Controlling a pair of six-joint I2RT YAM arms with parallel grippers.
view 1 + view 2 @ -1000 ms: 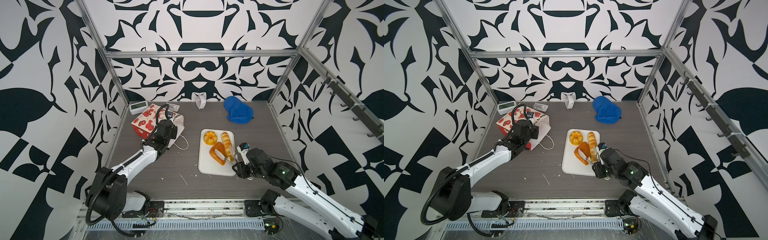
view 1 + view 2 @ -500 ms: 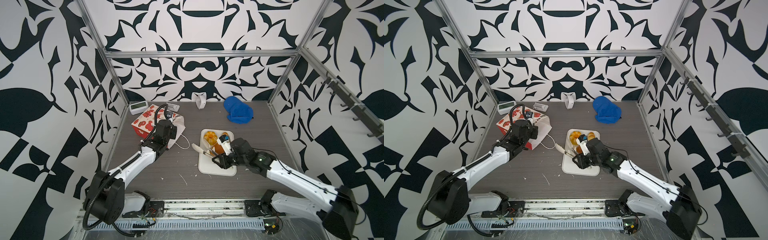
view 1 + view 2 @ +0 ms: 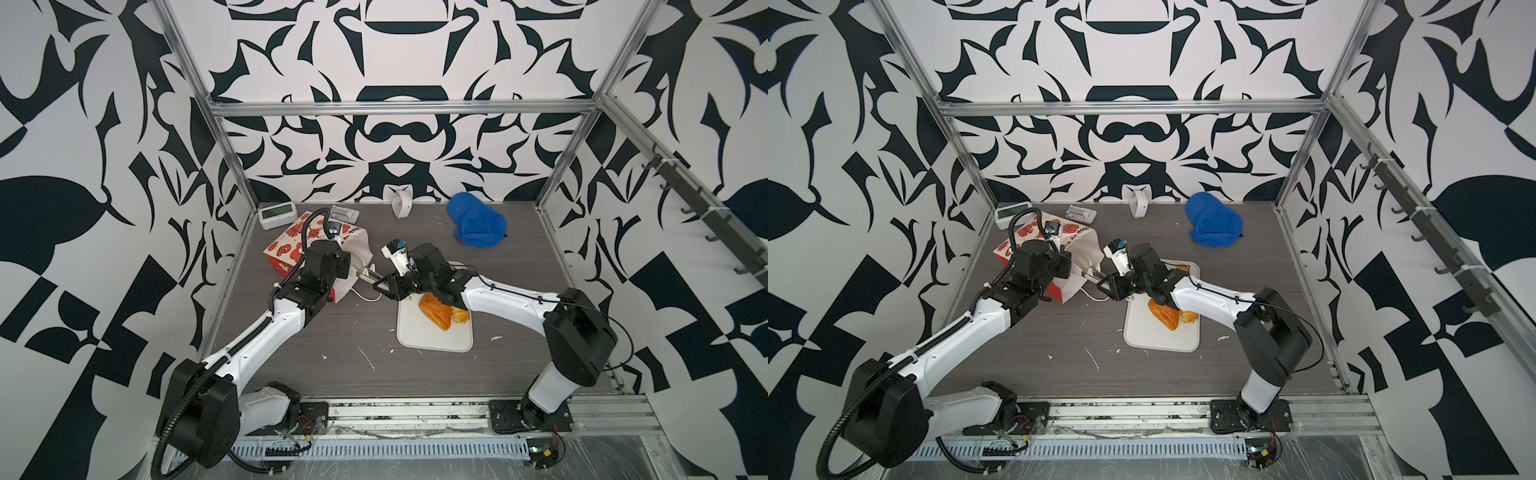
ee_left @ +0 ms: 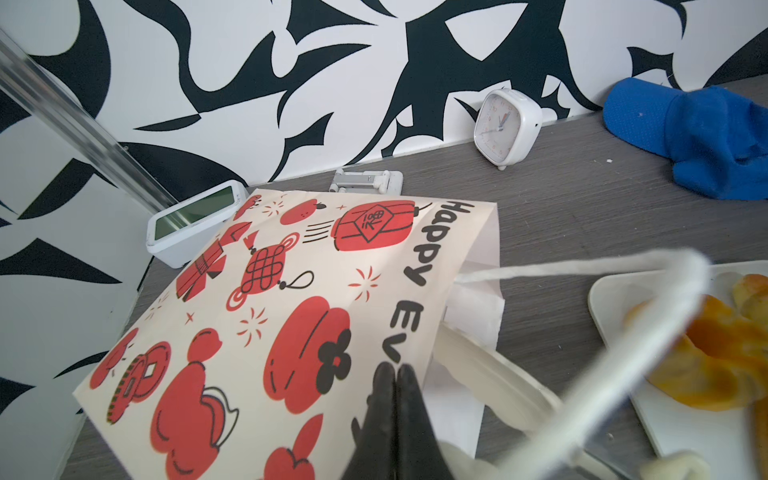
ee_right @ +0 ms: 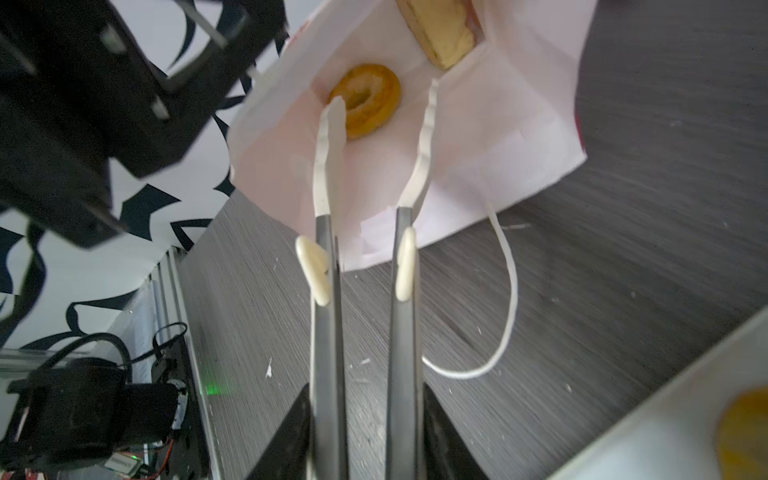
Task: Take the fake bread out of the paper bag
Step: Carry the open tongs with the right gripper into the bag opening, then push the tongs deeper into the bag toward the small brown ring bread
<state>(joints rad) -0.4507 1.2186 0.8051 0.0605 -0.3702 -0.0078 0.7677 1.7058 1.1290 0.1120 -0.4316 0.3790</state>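
Reaching into the bag: I have the tongs (image 5: 328, 332) in the right gripper (image 5: 365, 419), and their cream tips sit inside the mouth of the paper bag (image 3: 286, 249).
Right jaws: pressed on the tongs' two grey arms. The tips stand apart, and one overlaps the edge of the ring pastry (image 5: 388, 99); I cannot tell whether it touches.
Left jaws: the left gripper (image 4: 395, 386) has its black fingers together, clamped on the bag's upper rim beside the lettering.
Paper bag: on its side on the bench (image 3: 332, 332), back left, with its mouth facing the white tray (image 3: 432, 343).
Bread in the bag: the ring lies on the lower wall. A paler pastry (image 5: 440, 33) sits deeper in; I cannot tell which kind.
Bread on the tray: a reddish-orange diamond puff (image 3: 434, 313) with a golden piece (image 3: 462, 316) just beside it, both partly under my right arm.
Handles: one cord handle (image 5: 509, 291) trails on the bench by the mouth. The other loops across the left wrist view.
Back wall: a white alarm clock (image 4: 505, 124) and a blue cap (image 3: 478, 224).
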